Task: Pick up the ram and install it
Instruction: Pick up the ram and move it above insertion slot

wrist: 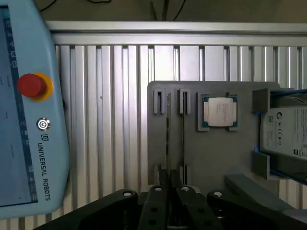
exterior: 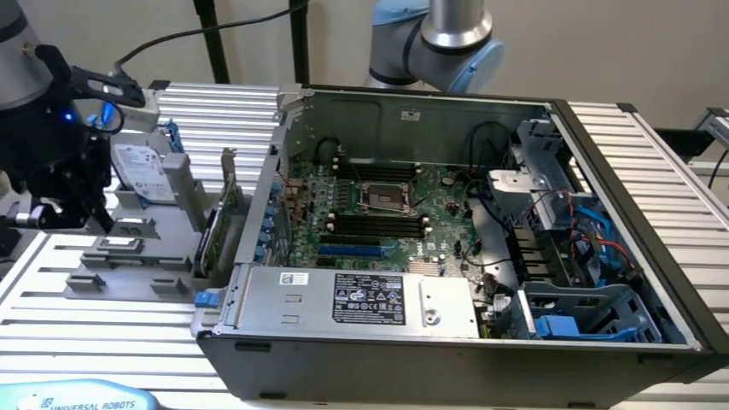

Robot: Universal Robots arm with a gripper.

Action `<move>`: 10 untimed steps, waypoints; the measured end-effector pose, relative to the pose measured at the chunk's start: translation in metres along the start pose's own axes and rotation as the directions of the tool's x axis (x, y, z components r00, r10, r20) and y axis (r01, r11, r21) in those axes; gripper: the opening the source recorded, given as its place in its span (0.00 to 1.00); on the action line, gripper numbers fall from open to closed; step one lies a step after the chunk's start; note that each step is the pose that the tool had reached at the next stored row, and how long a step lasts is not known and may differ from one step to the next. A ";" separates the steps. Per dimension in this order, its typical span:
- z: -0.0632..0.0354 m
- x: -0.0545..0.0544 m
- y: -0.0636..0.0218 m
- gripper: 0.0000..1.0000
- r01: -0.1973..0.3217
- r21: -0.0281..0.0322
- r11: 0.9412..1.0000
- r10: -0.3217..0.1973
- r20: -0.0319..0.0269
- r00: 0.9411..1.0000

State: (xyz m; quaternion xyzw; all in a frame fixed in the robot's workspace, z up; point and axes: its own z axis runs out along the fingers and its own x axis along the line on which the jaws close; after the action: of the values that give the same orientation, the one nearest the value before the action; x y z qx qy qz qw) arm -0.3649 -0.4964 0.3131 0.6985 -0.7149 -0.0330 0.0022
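Pale-blue pendant (wrist: 29, 120) — red button (wrist: 32, 85); grey tray (wrist: 211, 153).

One open computer case (exterior: 456, 342) is lying on one slatted table (exterior: 672, 154). Inside it are sitting one main board (exterior: 445, 205), one power supply box (exterior: 353, 299), black slots (exterior: 376, 224) on both sides of the processor socket and one blue slot (exterior: 353, 250). One grey holder (wrist: 216, 158) is carrying one processor chip (wrist: 219, 111), one hard drive (wrist: 287, 134) and two narrow tracks (wrist: 168, 134); whether sticks are sitting in them cannot be told. One card (exterior: 228, 205) is standing beside the case. One blue control tablet (wrist: 29, 120) is showing one red button (wrist: 32, 85). One gripper (wrist: 171, 187) is hanging over the holder.
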 end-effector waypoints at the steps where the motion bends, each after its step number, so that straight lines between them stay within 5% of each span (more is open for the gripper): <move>1: -0.0046 0.000 -0.0026 0.13 0.000 0.000 1.000 0.000 0.000 1.000; 10: -0.0459 -0.003 -0.0367 0.13 0.000 0.000 1.000 0.000 0.003 1.000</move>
State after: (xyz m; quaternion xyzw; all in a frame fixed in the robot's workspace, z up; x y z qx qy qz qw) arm -0.3259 -0.4964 0.3572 0.6984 -0.7148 -0.0341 0.0011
